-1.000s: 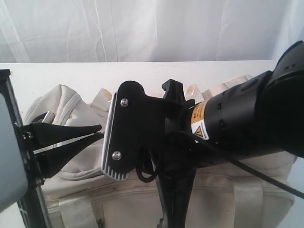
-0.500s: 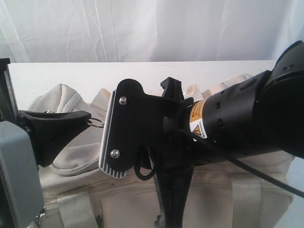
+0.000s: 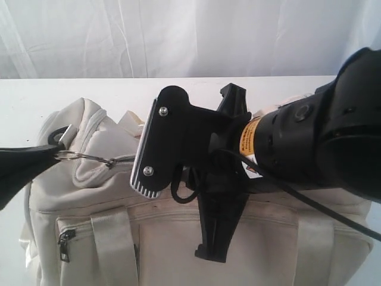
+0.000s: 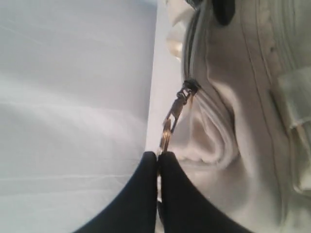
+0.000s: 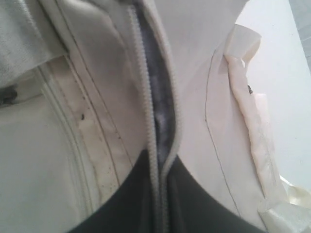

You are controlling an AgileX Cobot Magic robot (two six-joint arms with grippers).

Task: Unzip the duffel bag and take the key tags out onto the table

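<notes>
Duffel bag [image 3: 166, 238] is lying on the white counter [image 3: 107, 89] in the exterior view, its long side facing the camera. The left jaws are reaching in from one end of the bag, pressed together and pinching the metal ring [image 3: 68, 156] of the zip pull. The pull is stretching from the jaw tips towards the bag's top seam. The right arm [image 3: 309, 149] is leaning over the middle of the bag, its jaws pointing down at the top, directly above the fabric. A webbing handle [image 3: 113, 250] is hanging on the bag's front, below and between the two sets of jaws.

From the left wrist view, the jaws are closing tip to tip on the ring [image 4: 166, 137]. The slider [image 4: 190, 87] is sitting just beyond the ring, on the grey zip line of the bag [image 4: 243, 121].

From the right wrist view, the jaws are pressing together on the bag [image 5: 204, 73], with the zip [image 5: 146, 97] running between them. Just beyond the tips the zip is gaping, showing dark grey lining [image 5: 163, 111]. To one side of the jaws, a strip of webbing [image 5: 248, 111] is lying along the bag's edge, and past it the counter [image 5: 291, 97] is showing.
</notes>
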